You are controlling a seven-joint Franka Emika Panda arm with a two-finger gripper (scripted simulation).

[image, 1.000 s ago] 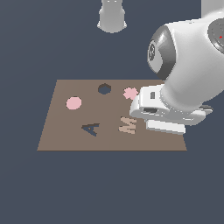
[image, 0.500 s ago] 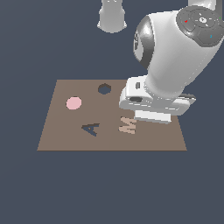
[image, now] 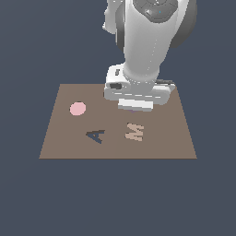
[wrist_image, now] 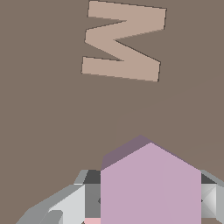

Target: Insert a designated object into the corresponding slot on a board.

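Note:
In the wrist view my gripper [wrist_image: 146, 199] is shut on the lilac hexagonal block [wrist_image: 151, 183], with a grey finger [wrist_image: 65, 205] on each side of it. The block hangs above the brown board [wrist_image: 43, 122], near the tan M [wrist_image: 122, 41]. In the exterior view my gripper [image: 134, 106] is low over the back middle of the board [image: 161, 138], behind the M [image: 134, 132]. The arm hides the block, the dark slot and the pink flower piece there. A pink sliver [wrist_image: 92, 221] shows under the fingers in the wrist view.
The pink disc [image: 77, 109] lies on the board toward the exterior view's left. The dark letter A [image: 95, 135] lies in front of it, beside the M. Dark floor surrounds the board.
The arm has swung toward the exterior view's left and toward the back of the board. It now covers the dark slot and the pink flower piece, which showed before.

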